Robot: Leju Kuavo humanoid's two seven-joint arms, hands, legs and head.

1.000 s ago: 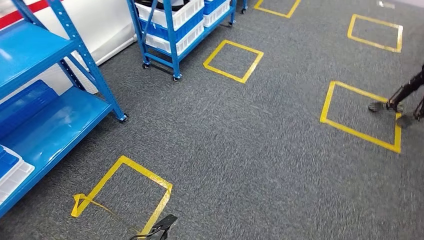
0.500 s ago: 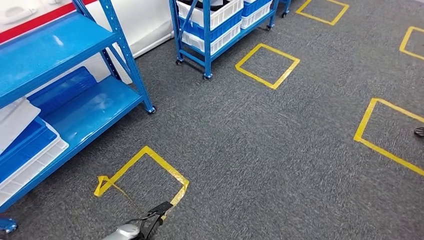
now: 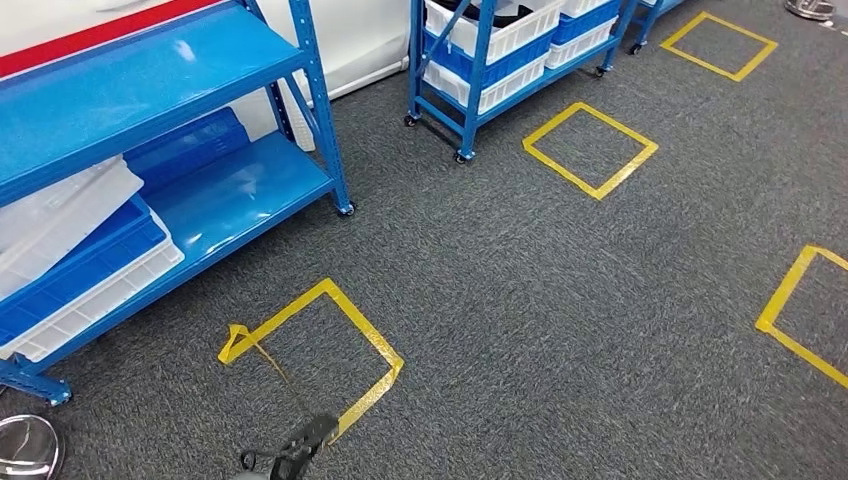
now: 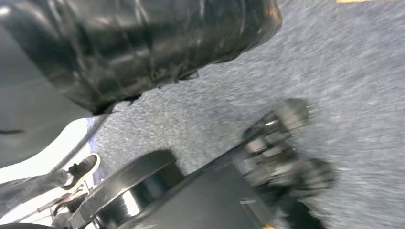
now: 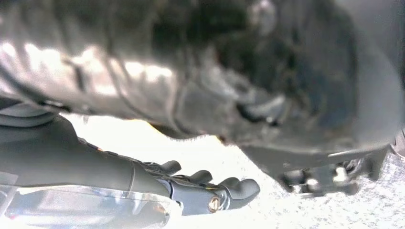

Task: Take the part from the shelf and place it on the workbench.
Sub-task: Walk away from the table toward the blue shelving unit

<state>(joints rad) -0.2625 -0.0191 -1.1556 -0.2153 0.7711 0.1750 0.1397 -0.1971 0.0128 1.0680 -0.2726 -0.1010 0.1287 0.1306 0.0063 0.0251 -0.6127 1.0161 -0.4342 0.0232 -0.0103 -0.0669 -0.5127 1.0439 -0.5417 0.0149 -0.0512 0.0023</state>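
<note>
Grey carpet floor is taking up most of the scene, with yellow tape squares marked out on it. The left hand is hanging low over the carpet in the head view, just beside the near corner of one tape square, dark fingers pointing out toward it. In the left wrist view the left hand is blurred, fingers looking loosely apart with nothing in them. The right hand is showing up in its own wrist view, fingers lying fairly straight and a little apart, holding nothing, hanging over a bright washed-out patch of floor.

Well off to the far left of the left hand, a big blue shelf is standing, with white and blue trays sitting on its lower level. Farther ahead a blue wheeled rack is carrying white and blue bins. Which item is the part, honestly can't tell; nothing is in either hand.
</note>
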